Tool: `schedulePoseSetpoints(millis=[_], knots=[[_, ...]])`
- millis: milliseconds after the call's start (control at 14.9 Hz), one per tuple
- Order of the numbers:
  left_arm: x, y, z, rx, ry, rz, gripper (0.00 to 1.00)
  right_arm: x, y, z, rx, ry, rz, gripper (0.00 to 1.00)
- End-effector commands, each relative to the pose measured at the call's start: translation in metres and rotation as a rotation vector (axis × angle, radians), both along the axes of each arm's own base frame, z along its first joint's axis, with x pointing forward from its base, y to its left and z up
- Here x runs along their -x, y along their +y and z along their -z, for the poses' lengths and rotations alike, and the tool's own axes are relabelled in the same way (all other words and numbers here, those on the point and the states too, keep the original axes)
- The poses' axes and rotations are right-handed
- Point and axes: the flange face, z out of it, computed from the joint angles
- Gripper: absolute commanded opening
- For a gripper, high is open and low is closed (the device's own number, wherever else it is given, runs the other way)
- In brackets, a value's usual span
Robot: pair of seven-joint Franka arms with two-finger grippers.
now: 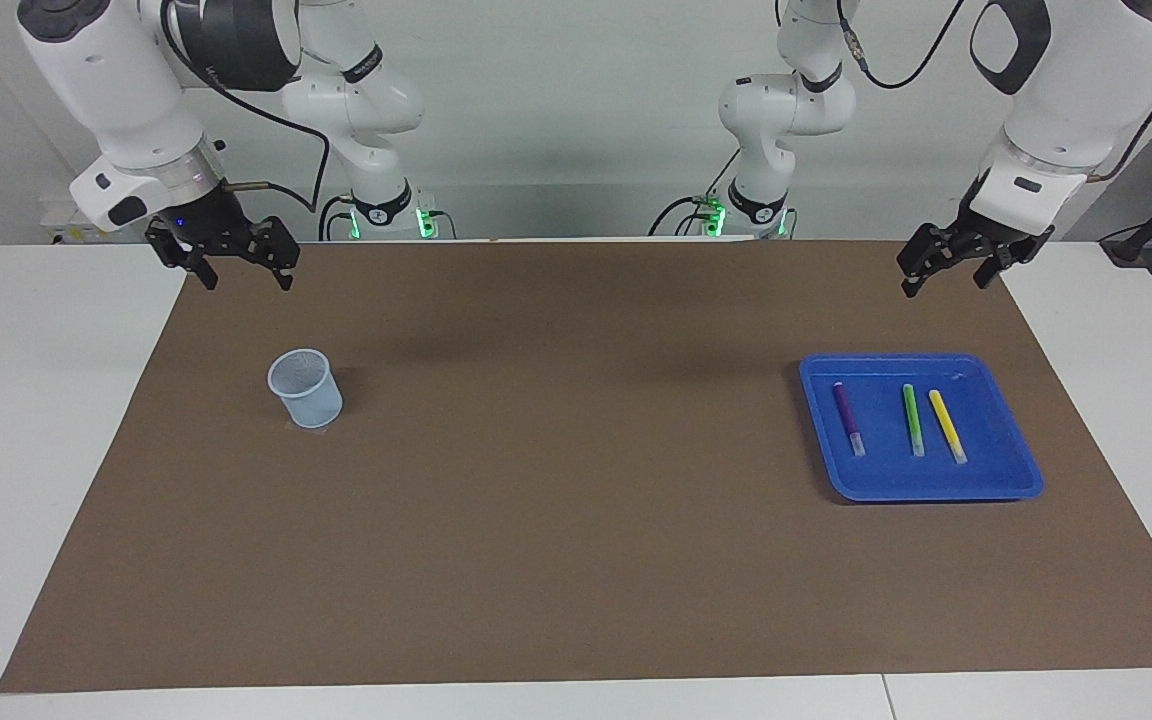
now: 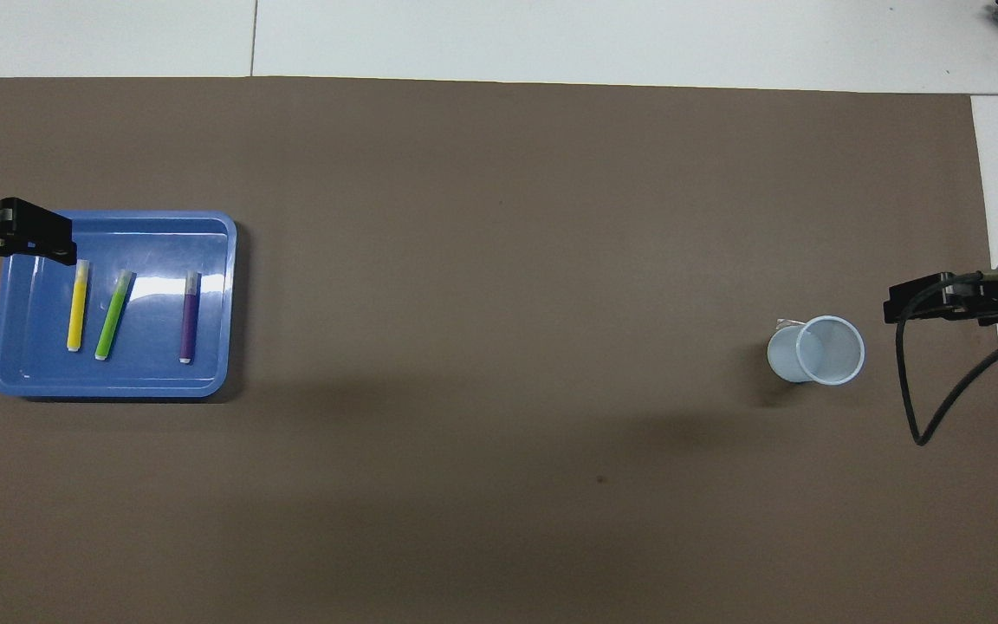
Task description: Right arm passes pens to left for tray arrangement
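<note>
the shallow bright blue plastic tray [image 1: 1021,470] [image 2: 7,381], nearly square with rounded corners and a raised rim, sits on the brown paper mat [image 1: 576,560] [image 2: 499,260] toward the left arm's end of the table. inside it lie three short slim marker pens, side by side and apart from one another, each with a small whitish tip: the purple pen [image 1: 847,417] [image 2: 190,316] toward the middle of the table, the bright green pen [image 1: 913,419] [image 2: 114,314] in the middle and tilted a little against the others, and the yellow pen [image 1: 947,425] [image 2: 78,305] toward the table's end, just beside the green one. the left gripper [image 1: 944,262] [image 2: 27,238] hangs in the air with its fingers spread wide and nothing between them; the facing view shows it well above the mat, clear of the tray, while from overhead it covers the tray's corner close to the yellow pen. the right gripper [image 1: 244,265] [image 2: 928,299] waits at the right arm's end of the table, raised over the mat's edge, jaws wide and empty. a small pale-blue mesh cup [image 1: 305,387] [image 2: 818,349] stands upright on the mat near it, farther from the robots than where that gripper hangs, and well apart from the tray.
</note>
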Motion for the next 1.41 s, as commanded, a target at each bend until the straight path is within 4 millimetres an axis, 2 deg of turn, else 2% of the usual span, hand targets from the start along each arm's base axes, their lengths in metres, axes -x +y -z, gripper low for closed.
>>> schedulePoseSetpoints(millis=[0,404,807,1346], knots=[[0.004,0.0,-0.005,0.02,-0.002,0.015,1.0,0.002,-0.002,-0.002,0.006,-0.018,-0.011,1.0],[0.012,0.002,-0.014,0.082,0.013,0.002,1.0,0.002,-0.003,-0.002,0.006,-0.018,-0.009,1.0],[0.015,0.007,-0.013,0.016,0.033,0.004,1.0,0.002,-0.003,-0.002,0.006,-0.018,-0.009,1.0],[0.016,0.007,-0.015,0.015,0.013,0.009,1.0,0.002,-0.002,-0.002,0.006,-0.018,-0.011,1.0]])
